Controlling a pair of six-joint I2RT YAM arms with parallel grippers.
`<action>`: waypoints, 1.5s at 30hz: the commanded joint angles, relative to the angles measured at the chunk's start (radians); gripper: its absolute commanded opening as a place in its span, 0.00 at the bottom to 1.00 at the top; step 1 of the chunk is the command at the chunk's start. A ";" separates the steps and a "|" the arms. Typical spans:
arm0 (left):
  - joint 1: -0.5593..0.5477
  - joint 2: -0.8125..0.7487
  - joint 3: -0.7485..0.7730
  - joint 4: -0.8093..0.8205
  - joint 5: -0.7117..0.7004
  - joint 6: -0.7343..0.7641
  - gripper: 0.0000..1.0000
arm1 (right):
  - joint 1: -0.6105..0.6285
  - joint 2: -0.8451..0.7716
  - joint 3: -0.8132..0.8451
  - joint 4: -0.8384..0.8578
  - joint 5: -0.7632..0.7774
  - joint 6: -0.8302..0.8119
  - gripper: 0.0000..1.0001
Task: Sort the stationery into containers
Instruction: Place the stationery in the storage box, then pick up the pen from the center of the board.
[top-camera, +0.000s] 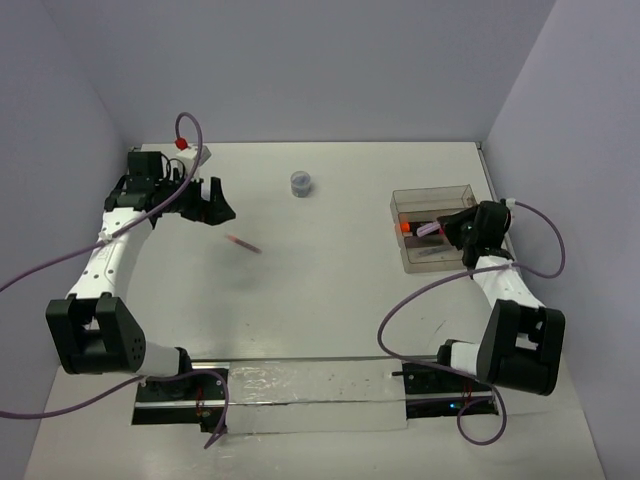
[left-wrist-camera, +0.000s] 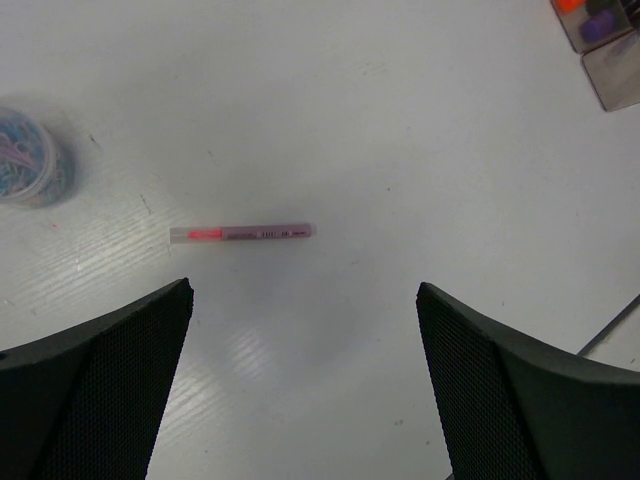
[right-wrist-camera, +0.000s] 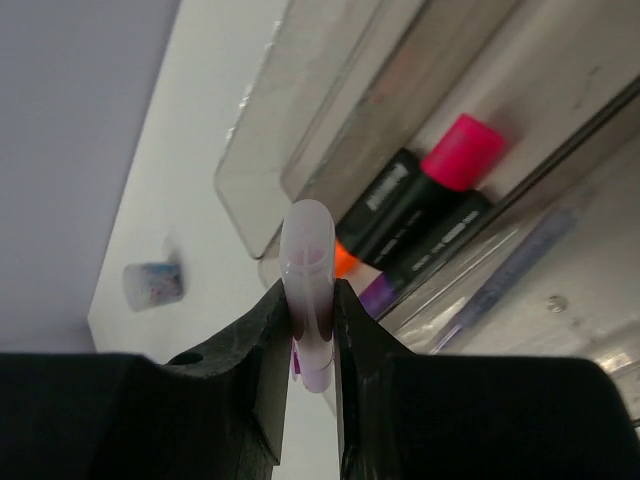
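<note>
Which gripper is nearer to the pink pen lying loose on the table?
Left. The left gripper hangs open just beside the pink pen; the right gripper is across the table at the tray, shut on a pale marker.

Jar (left-wrist-camera: 28, 152) half off the left edge, tray (left-wrist-camera: 622, 72) mostly past the corner, lower end of pale marker (right-wrist-camera: 307, 250) behind fingers (right-wrist-camera: 262, 380).

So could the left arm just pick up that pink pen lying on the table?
Probably yes. The left gripper is wide open and faces the pink pen, which lies flat on the table with nothing between them.
</note>
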 joint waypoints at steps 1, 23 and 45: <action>-0.002 0.021 0.009 -0.015 -0.067 0.048 0.99 | -0.028 0.078 0.013 0.056 0.003 -0.005 0.02; -0.061 0.266 0.063 -0.064 -0.292 0.342 0.95 | -0.048 0.215 0.079 0.110 -0.073 0.093 0.51; -0.202 0.546 0.189 -0.105 -0.418 1.143 0.96 | 0.016 -0.191 0.178 -0.173 -0.151 -0.151 0.54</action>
